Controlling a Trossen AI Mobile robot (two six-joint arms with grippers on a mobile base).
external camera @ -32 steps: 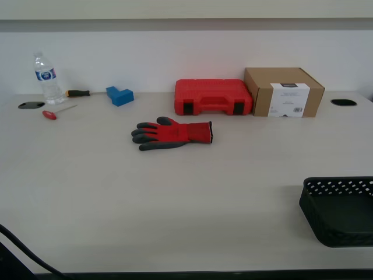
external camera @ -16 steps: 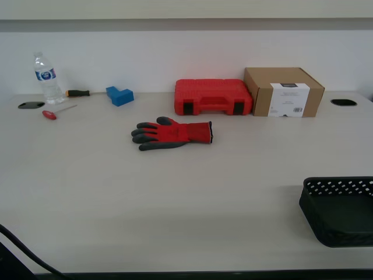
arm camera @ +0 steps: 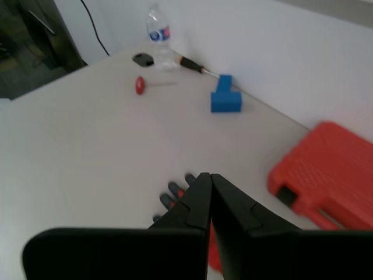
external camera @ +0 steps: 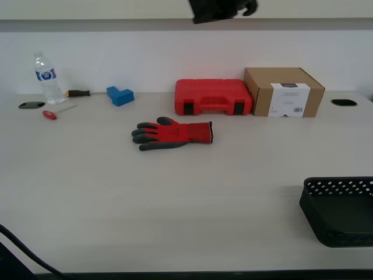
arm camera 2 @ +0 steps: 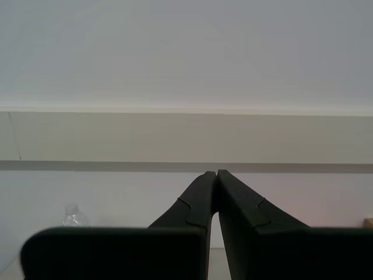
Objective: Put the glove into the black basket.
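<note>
- Lying flat on the table [external camera: 175, 204], glove [external camera: 172, 133] sits just below my first gripper [arm camera: 210, 177] jaws, dark fingers [arm camera: 175, 189] poking out beside them.
- First gripper jaws clenched together, empty.
- My second gripper [arm camera 2: 217, 173] jaws pressed closed, empty, aimed at the wall; glove not near them.
- Black basket [external camera: 341, 210] well apart from the glove, at exterior view's right.
- Red case [arm camera: 332, 169] beyond first jaws.

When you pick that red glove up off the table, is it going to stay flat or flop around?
Probably flop: the glove lies limp and flat on the table, knit fabric with no frame. It looks light for its size, so a pinch should lift it. The dark coated fingers likely give some grip, so it seems unlikely to slip out. It won't roll or tip.
</note>
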